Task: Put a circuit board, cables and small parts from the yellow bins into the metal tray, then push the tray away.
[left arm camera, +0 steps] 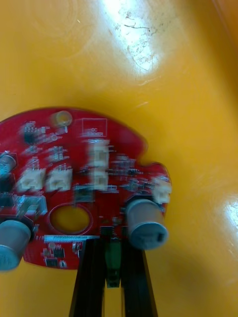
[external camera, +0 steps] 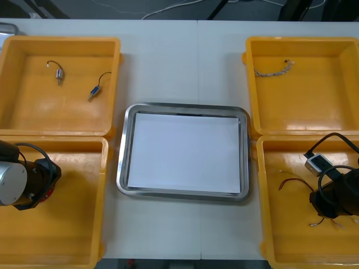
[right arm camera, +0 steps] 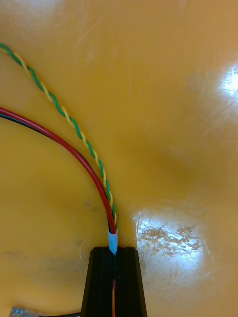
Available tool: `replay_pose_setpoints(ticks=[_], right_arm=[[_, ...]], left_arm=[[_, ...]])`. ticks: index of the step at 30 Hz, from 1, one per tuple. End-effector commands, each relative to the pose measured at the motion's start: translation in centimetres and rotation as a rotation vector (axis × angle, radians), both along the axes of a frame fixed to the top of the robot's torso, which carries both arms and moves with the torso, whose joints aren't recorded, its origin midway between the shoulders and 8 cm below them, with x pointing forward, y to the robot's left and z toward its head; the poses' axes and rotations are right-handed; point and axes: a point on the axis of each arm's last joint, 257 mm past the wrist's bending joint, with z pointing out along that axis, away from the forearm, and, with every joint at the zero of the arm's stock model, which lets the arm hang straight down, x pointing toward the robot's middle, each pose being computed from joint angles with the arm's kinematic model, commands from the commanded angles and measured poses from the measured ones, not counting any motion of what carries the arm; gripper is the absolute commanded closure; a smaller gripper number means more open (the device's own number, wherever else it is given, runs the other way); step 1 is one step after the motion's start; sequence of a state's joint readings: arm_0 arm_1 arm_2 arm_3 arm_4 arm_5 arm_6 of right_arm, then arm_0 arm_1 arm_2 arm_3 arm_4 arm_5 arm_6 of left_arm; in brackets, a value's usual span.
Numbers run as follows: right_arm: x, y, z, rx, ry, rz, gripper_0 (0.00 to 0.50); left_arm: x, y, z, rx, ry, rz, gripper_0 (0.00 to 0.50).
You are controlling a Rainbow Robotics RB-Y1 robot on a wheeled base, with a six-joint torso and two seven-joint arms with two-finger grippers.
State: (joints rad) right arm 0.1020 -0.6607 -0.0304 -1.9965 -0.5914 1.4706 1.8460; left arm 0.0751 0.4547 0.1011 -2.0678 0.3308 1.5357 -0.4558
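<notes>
My left end effector sits low in the near left bin, its fingers closed on the edge of the red circuit board, apart only by a small green part on that edge. My right end effector is down in the near right bin, fingers pinched on the white-sleeved part of a cable of red, black and twisted yellow-green wires that trails across the bin floor. The tray lies between the bins on the worktop. Both grips are thin holds, so I would lift straight up and slowly, clear the bin walls, then carry inward, letting the cable's loose length drag free without snagging.
</notes>
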Motion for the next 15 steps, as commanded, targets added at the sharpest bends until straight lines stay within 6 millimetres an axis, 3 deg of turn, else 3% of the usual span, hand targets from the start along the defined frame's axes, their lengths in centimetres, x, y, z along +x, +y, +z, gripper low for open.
replay_pose_setpoints(ticks=[1,7,15], right_arm=[[0.2,1.0,0.3,0.000,0.002,0.058,0.500],[0.8,0.9,3.3,-0.005,-0.017,0.062,0.500],[0.1,0.3,8.5,-0.021,-0.030,0.060,0.500]], left_arm=[[0.8,-1.2,0.3,0.017,-0.014,-0.066,0.500],[0.6,-0.9,1.1,0.039,-0.015,-0.079,0.500],[-2.5,-0.9,4.9,0.092,0.014,-0.145,0.500]])
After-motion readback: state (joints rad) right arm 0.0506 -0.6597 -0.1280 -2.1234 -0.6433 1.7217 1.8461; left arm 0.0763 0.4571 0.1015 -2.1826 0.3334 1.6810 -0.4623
